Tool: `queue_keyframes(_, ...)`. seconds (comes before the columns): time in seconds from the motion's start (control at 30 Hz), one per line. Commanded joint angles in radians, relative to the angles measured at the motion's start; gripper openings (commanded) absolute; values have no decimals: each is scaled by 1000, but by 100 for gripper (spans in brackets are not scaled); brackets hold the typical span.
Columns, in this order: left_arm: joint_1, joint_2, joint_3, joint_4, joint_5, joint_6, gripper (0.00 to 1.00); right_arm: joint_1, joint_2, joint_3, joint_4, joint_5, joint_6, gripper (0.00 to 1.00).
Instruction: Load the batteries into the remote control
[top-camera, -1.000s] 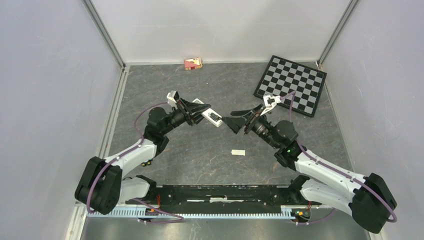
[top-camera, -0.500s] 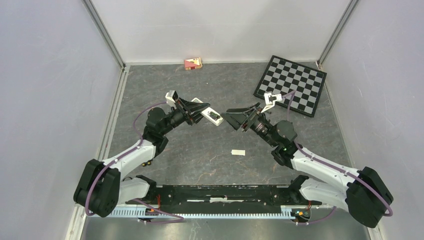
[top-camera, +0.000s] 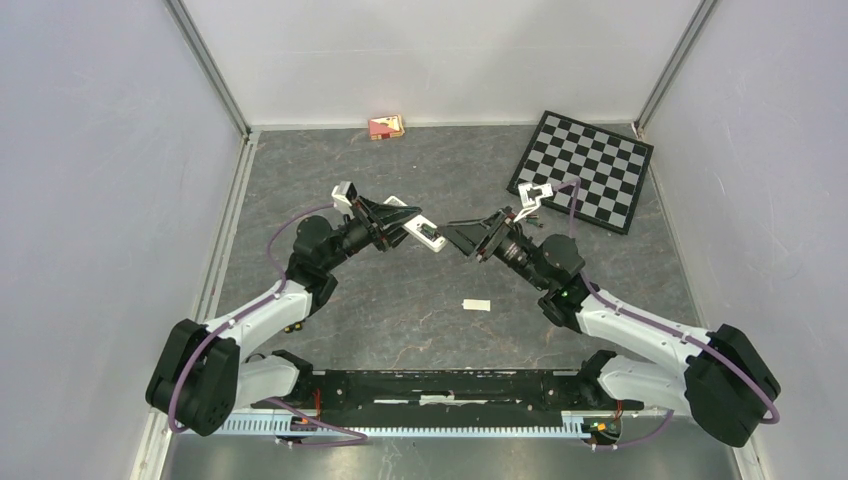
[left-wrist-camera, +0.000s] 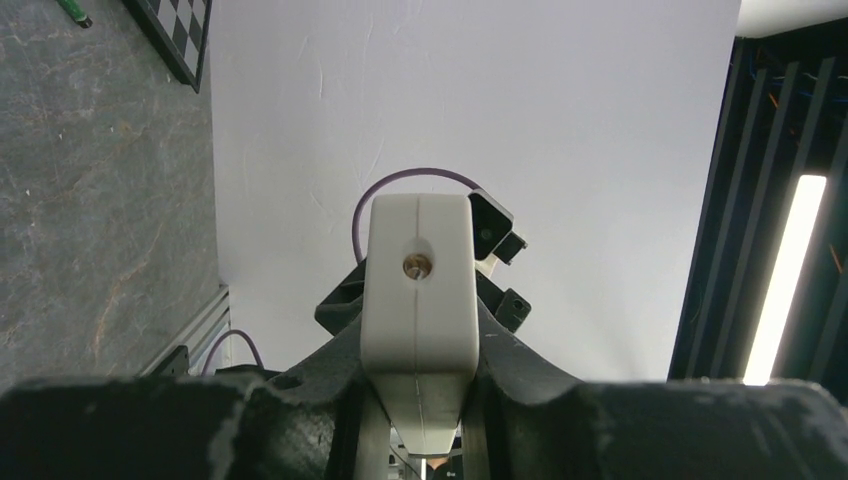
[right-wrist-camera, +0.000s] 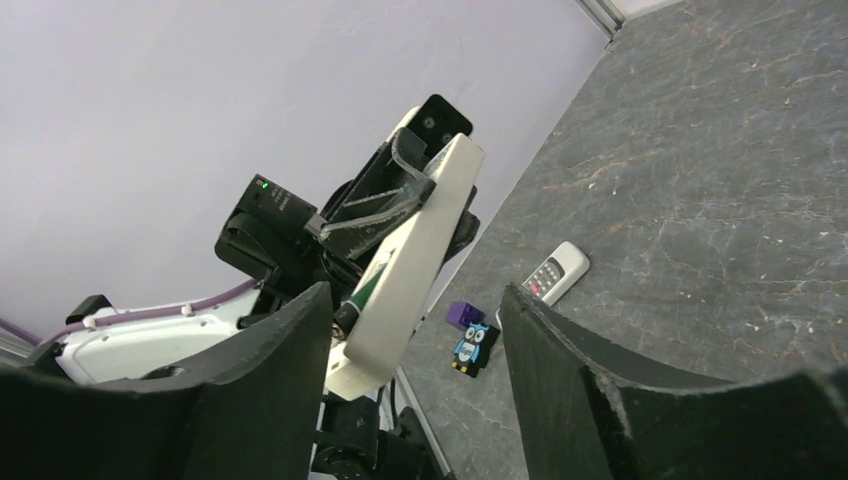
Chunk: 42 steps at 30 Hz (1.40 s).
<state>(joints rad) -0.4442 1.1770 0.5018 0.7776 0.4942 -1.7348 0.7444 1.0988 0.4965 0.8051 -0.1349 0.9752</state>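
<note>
Top external view: the left jaws pinch a white plastic remote control (top-camera: 424, 233) aloft. Its long axis runs rightward, straight at the right jaws, which stand spread just beside its free end and look best placed to work there. Right wrist view shows a slim dark-green battery (right-wrist-camera: 362, 290), seemingly seated lengthwise in the open compartment.

Robotics laboratory test cell. Evidence: plain white panel walls (top-camera: 450, 60) on aluminium corner posts (top-camera: 205, 65) enclose a grey stone-patterned tabletop (top-camera: 400, 320). A black-and-white checkerboard panel (top-camera: 585, 170) lies far right. Two white-and-black robot arms (top-camera: 260, 310) are bolted to a black base rail (top-camera: 450, 385).
</note>
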Motion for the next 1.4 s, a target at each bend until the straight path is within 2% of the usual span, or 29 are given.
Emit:
queue_keyframes(0.0,-13,-15,28,75,-14,-35,2,4,27,83,-121,4,-19,64)
queue_keyframes(0.33,-18,-22,57,96,5,-12,2,10,29,53,-242,73,-78,56)
queue_keyframes(0.57,-18,-20,41,86,12,6,2,10,-22,69,-265,119,-67,71)
queue_keyframes(0.7,-18,-17,37,91,17,6,2,10,-46,22,-186,160,-23,82)
queue_keyframes(0.87,-17,-20,31,88,18,11,2,10,-54,-8,-53,125,13,94)
queue_keyframes(1.17,-18,-11,32,88,23,14,2,12,-45,-61,186,4,-20,97)
queue_keyframes(1.37,-18,-2,34,100,27,5,2,15,-12,-43,177,-56,-21,97)
